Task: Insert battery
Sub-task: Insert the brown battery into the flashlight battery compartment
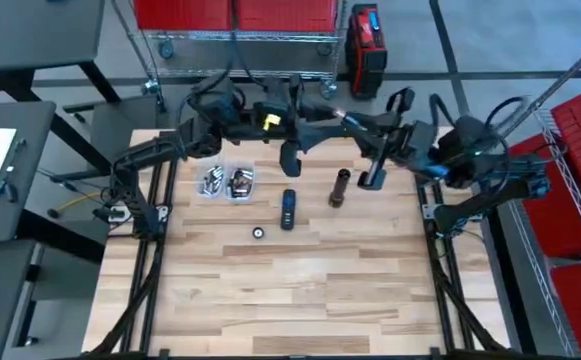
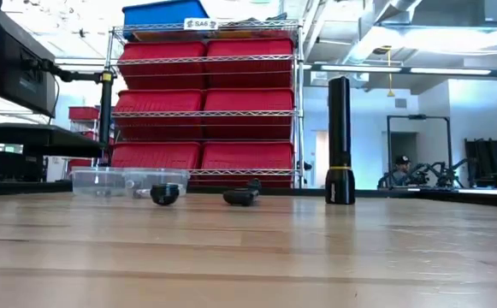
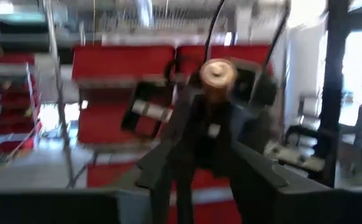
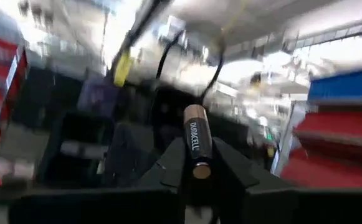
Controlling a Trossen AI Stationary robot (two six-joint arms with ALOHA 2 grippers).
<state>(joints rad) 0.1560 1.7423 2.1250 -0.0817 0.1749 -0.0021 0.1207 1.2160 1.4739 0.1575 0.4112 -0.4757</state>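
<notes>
A black-and-copper battery (image 4: 196, 140) is held high above the table's far edge by my right gripper (image 4: 197, 155), which is shut on it. In the high view the battery (image 1: 342, 112) shows as a bright spot where the two arms meet. My left gripper (image 1: 322, 112) faces it from the left. The left wrist view shows the battery's copper end (image 3: 218, 71) head-on, with the left fingers (image 3: 258, 165) spread apart below it; whether they touch anything cannot be told. A black flashlight body (image 1: 340, 188) stands upright on its end on the table (image 2: 340, 141). My right gripper pinches the battery's black body near its nearer end (image 4: 199, 163) between its two fingers. The battery lies along the fingers, and its copper end (image 4: 196, 113) sticks out past the fingertips toward the left arm. It is lifted clear, high above the table.
Two clear tubs (image 1: 225, 182) holding batteries sit at the far left (image 2: 128, 181). A black flashlight part (image 1: 288, 208) lies mid-table (image 2: 241, 197), with a small round cap (image 1: 259, 232) near it (image 2: 164, 194). Bare wood (image 1: 300, 300) fills the near half. Red bin racks stand beyond the far edge.
</notes>
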